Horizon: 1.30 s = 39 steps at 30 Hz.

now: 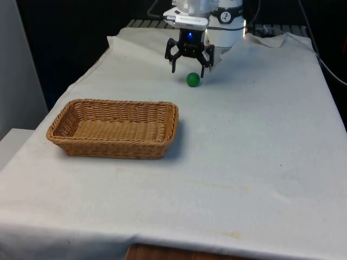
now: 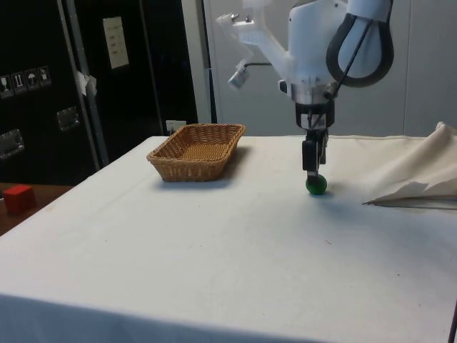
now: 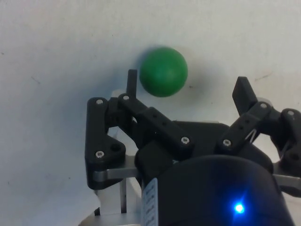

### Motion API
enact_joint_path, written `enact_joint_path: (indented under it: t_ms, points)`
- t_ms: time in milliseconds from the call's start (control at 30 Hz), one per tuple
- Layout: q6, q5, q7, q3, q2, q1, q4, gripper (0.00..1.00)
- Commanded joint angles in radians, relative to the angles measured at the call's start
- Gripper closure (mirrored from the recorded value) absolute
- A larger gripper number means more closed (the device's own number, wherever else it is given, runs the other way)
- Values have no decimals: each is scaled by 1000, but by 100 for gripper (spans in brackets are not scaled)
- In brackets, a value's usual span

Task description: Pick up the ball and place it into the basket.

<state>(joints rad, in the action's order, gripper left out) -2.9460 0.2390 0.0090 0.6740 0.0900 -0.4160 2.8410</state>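
My gripper (image 1: 188, 66) jaws spread wide, holding nothing; ball (image 1: 193, 79) on cloth just below, nearer 1 finger than centred between the 2. Looks light, smooth, likely to roll: pinch across its middle. Basket (image 1: 162, 146) well apart

The front camera is looking down the table's length toward the gripper (image 1: 188, 64). The side camera is facing across, gripper at mid-distance. The wrist camera is peering down past the fingers, close. All are sharing the ball (image 1: 193, 79) beneath the gripper.
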Motion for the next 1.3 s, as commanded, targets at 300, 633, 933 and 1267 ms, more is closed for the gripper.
enact_joint_path:
  t_ms: [300, 633, 933, 1267]
  points:
    - [-27, -52, -23, -34, 1, 10, 22, 0]
    - [-27, -61, -23, -40, 3, 10, 24, 0]
    - [-33, -62, -19, -44, 15, 9, 20, 0]
    - [-40, -62, -5, -59, 43, 9, 11, 0]
